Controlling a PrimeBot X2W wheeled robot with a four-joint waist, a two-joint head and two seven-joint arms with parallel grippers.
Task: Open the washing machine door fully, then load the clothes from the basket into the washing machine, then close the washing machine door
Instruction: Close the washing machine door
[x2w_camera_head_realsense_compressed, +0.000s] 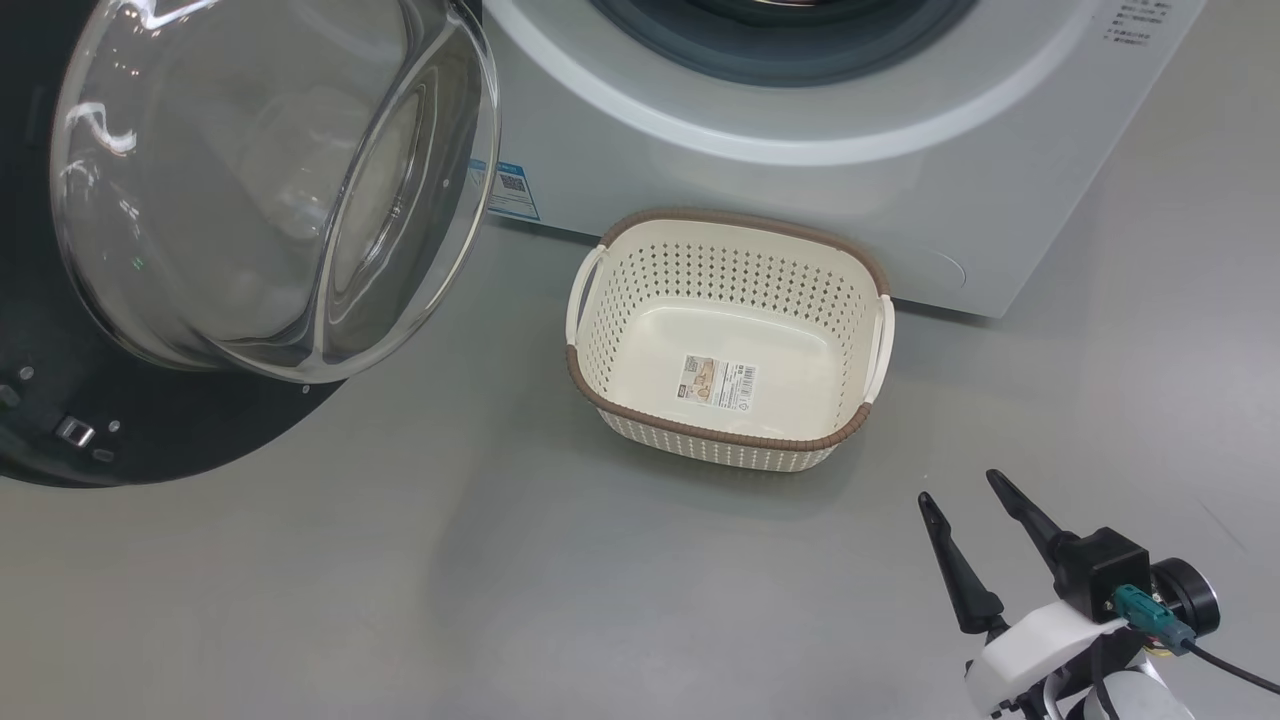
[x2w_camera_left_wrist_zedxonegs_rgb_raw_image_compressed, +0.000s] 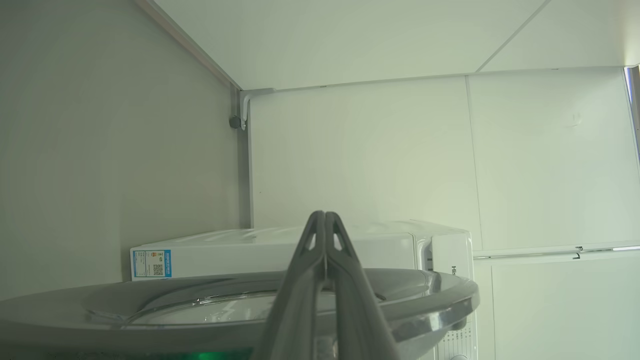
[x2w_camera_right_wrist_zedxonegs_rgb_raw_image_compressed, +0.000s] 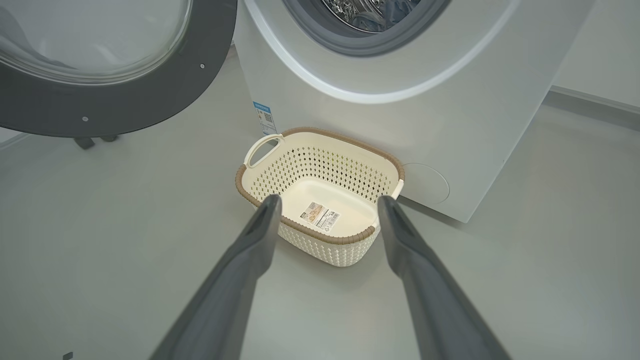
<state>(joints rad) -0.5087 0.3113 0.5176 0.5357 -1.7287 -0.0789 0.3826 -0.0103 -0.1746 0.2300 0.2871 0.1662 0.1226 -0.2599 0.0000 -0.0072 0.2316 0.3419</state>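
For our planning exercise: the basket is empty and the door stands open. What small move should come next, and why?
Probably swing the door toward the washing machine with the shut left pincer, which lies close to it. The basket holds only a sticker, and clothes seem to sit in the drum.

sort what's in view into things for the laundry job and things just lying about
For the job: washing machine; its open door; empty basket; what looks like fabric in the drum; open right gripper; shut left gripper.

Just there: blue energy sticker; basket's label sticker; grey floor; white wall panels.
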